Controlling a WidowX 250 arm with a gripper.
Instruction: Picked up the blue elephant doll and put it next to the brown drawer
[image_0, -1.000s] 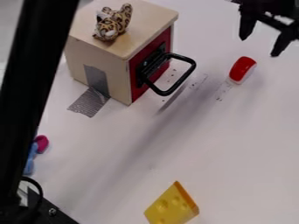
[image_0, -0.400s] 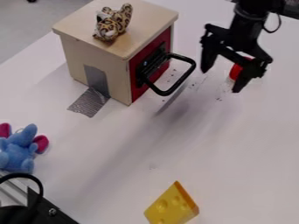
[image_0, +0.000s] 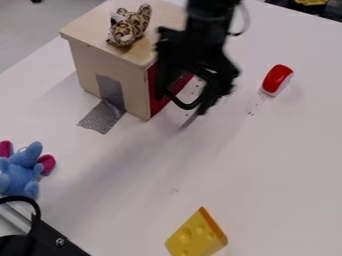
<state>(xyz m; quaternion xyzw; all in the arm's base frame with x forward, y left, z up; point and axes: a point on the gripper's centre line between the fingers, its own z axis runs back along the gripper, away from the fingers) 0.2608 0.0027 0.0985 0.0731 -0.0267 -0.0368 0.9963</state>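
**Blue elephant doll (image_0: 21, 172) not picked up yet, looks like the approach step**

So the doll is on the desk (image_0: 234, 165) at the lower left, partly cut off by the frame edge and well apart from the brown drawer (image_0: 90, 60) at the upper left. I'd call this the approach. The black hand (image_0: 182, 102) is up by the drawer's red front, its 2 fingers spread pretty wide with nothing I can see between them. The drawer's handle (image_0: 184, 107) is right around there too, but can't tell if they touch.

Next move, imo: swing clear of that handle, head for the lower left, drop over the doll with the fingers apart, then squeeze.

Compared with 0.4 s ago, the hand has come left from the upper right, where it partly hid the red and white thing (image_0: 277, 80). Doll and drawer haven't budged.
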